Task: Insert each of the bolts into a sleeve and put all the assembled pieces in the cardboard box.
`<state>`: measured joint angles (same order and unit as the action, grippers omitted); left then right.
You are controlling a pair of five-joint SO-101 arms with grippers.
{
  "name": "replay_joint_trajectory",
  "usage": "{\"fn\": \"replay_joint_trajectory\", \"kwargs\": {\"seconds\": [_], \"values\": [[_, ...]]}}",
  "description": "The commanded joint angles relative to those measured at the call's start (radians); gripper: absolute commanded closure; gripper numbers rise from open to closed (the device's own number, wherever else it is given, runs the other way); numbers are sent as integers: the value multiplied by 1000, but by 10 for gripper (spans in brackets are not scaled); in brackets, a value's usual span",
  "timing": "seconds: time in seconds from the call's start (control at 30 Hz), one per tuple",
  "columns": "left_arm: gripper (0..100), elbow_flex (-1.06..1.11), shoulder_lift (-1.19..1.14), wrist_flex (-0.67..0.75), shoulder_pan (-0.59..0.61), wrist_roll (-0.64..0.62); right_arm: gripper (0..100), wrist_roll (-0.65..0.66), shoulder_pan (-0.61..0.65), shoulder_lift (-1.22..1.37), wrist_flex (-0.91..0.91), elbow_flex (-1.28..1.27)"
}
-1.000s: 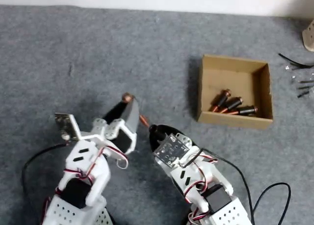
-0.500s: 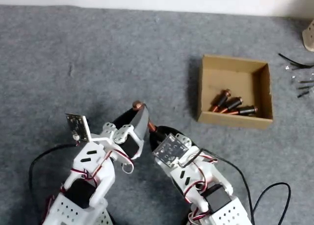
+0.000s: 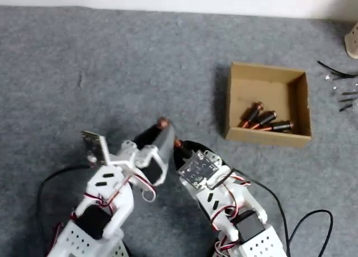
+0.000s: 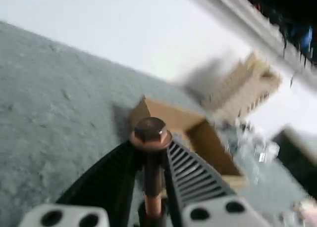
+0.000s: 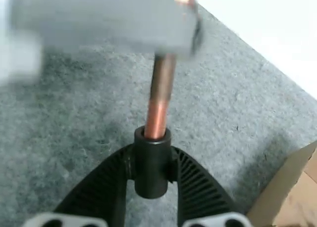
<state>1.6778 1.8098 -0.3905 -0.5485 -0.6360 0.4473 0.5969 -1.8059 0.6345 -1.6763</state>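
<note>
Left gripper [image 4: 150,155] is clamped on the copper bolt [image 4: 149,132], just below its head. Right gripper [image 5: 152,155] is clamped around the black sleeve [image 5: 151,177]. Bolt shank tip sits in the sleeve's mouth, above the near middle of the grey desk [image 3: 112,61]. Cardboard box [image 3: 267,72] stands far right, with three assembled pieces [image 3: 265,120] lying side by side inside.

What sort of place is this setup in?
Probably a lab or hobby workbench: grey felt-like mat, a cardboard box holding assembled bolts, loose small parts at the mat's edge.
</note>
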Motion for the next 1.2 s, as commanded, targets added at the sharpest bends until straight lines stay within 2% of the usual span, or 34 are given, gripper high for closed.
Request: {"fn": "replay_joint_trajectory", "kwargs": {"seconds": [0.0, 0.1, 0.47, 0.53, 0.73, 0.87, 0.97, 1.17], "values": [[994, 19, 13, -63, -134, 94, 995, 3, -25, -22, -42, -130], [994, 19, 13, -77, -156, 126, 995, 3, -30, -22, -42, -130], [989, 19, 12, -104, -156, 126, 995, 3, -45, -22, -44, -130], [946, 19, 12, -106, -154, 126, 995, 3, -45, -22, -44, -130], [685, 19, 12, -175, -156, 123, 995, 3, -65, -22, -45, -130], [668, 19, 13, -173, -150, 121, 995, 3, -82, -22, -65, -130], [682, 10, 18, -160, -70, 81, 995, 3, -84, -22, -65, -130], [684, -71, 18, -107, 248, -189, 995, 3, -87, -22, -65, -130]]}}
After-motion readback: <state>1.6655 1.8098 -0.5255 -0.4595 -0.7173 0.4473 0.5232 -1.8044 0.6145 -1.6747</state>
